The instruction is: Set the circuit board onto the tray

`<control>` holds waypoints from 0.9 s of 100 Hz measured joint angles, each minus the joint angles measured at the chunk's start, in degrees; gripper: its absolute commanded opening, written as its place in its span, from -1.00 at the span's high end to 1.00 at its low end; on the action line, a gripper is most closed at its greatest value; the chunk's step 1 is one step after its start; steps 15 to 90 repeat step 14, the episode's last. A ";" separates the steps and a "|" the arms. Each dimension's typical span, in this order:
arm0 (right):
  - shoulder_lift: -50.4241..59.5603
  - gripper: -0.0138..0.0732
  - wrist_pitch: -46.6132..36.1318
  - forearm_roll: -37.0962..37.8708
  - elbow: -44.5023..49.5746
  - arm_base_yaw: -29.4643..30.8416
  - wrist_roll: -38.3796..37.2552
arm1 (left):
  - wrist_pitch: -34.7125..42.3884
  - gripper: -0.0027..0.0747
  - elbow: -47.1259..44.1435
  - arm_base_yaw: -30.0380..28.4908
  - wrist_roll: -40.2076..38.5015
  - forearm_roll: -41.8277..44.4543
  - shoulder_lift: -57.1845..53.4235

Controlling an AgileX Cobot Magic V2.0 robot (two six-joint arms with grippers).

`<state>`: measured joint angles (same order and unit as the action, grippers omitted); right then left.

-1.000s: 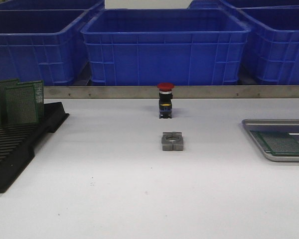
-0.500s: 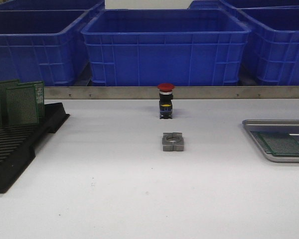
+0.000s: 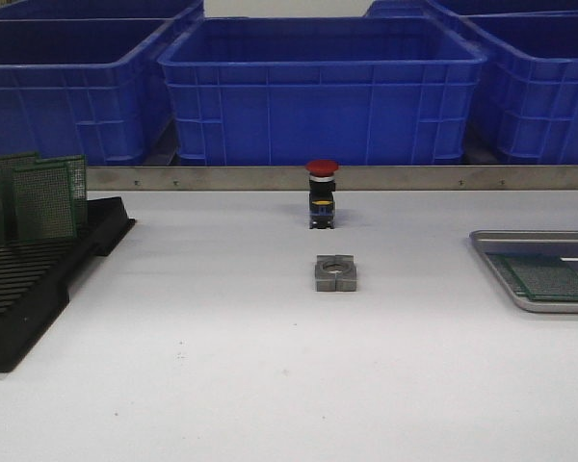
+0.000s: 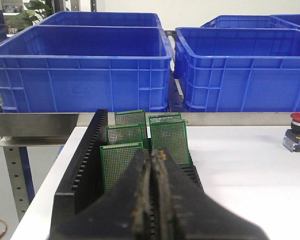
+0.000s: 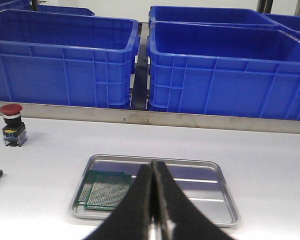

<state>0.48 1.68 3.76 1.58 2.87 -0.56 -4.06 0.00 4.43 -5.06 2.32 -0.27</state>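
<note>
Circuit board point(image 5: 106, 189) flat in tray point(image 5: 210, 210), long axis toward bins point(image 5: 65, 55); both grippers point(image 4: 151, 156) point(image 5: 153, 167) clenched, empty

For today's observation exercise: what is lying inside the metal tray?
A green circuit board lies flat in the tray, at the end nearest the red button. The right gripper covers part of the tray floor, so anything there is hidden.

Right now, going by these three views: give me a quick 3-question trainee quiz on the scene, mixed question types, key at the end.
1. True or false: a circuit board already lies in the tray.
2. Where do the other boards stand? A) blue bin B) black rack C) bare table
3. Fill in: both end effectors, left and right, are ____.

Key: 1 true; 2 B; 3 shut, holding nothing.
</note>
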 measured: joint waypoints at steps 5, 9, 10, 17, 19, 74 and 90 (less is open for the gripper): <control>0.00 0.94 0.00 0.00 0.00 0.00 0.00 | 0.00 0.98 0.00 0.00 0.00 0.00 0.00; 0.00 0.94 0.00 0.00 0.00 0.00 0.00 | 0.00 0.98 0.00 0.00 0.00 0.00 0.00; 0.00 0.94 0.00 0.00 0.00 0.00 0.00 | 0.00 0.98 0.00 0.00 0.00 0.00 0.00; 0.00 0.94 0.00 0.00 0.00 0.00 0.00 | 0.00 0.98 0.00 0.00 0.00 0.00 0.00; 0.00 0.94 0.00 0.00 0.00 0.00 0.00 | 0.00 0.98 0.00 0.00 0.00 0.00 0.00; 0.00 0.94 0.00 0.00 0.00 0.00 0.00 | 0.00 0.98 0.00 0.00 0.00 0.00 0.00; 0.00 0.94 0.00 0.00 0.00 0.00 0.00 | 0.00 0.98 0.00 0.00 0.00 0.00 0.00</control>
